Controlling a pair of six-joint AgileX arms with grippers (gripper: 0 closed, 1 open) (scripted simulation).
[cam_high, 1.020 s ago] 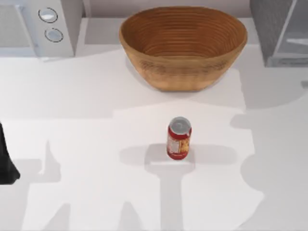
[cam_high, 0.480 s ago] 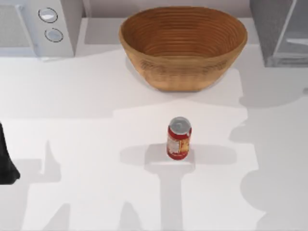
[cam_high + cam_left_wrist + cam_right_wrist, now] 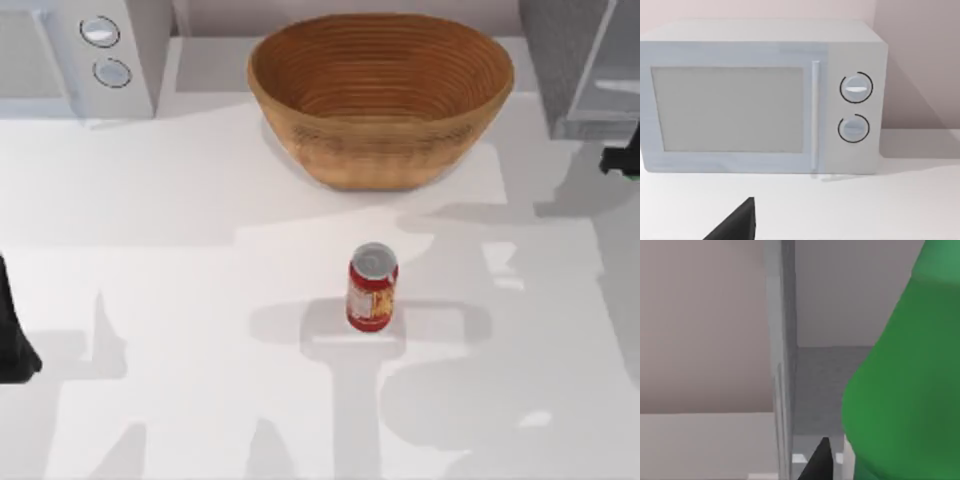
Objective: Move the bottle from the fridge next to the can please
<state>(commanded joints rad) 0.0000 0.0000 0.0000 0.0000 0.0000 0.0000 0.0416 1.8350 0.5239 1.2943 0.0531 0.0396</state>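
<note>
Bottle (image 3: 905, 385) is right up against the right arm's wrist camera, a big green curved body close beside the dark fingertip (image 3: 816, 462) poking into that view. Behind it I can see the grey inner wall and pale door frame of the fridge (image 3: 585, 70), so my read is the bottle is at the fridge opening, at the far right of the table. It looks upright, long axis vertical (going by the way the body narrows toward the shoulder), but I can't see the cap or the base.

From above, a dark bit of the right gripper (image 3: 622, 160) with a sliver of green sits at the right edge, just in front of the fridge. Whether the fingers are clamped on the bottle or merely beside it, I honestly can't tell; neither the gap nor the second finger shows.

What matters next: the can (image 3: 372, 287) stands upright mid-table, in front of the woven basket (image 3: 380, 95), well to the left of the fridge. So the bottle has to travel left and toward the near edge to land beside it without knocking it. The right arm is clearly nearer.

The left gripper (image 3: 14, 340) is parked at the left edge, facing the white microwave (image 3: 760, 97).
</note>
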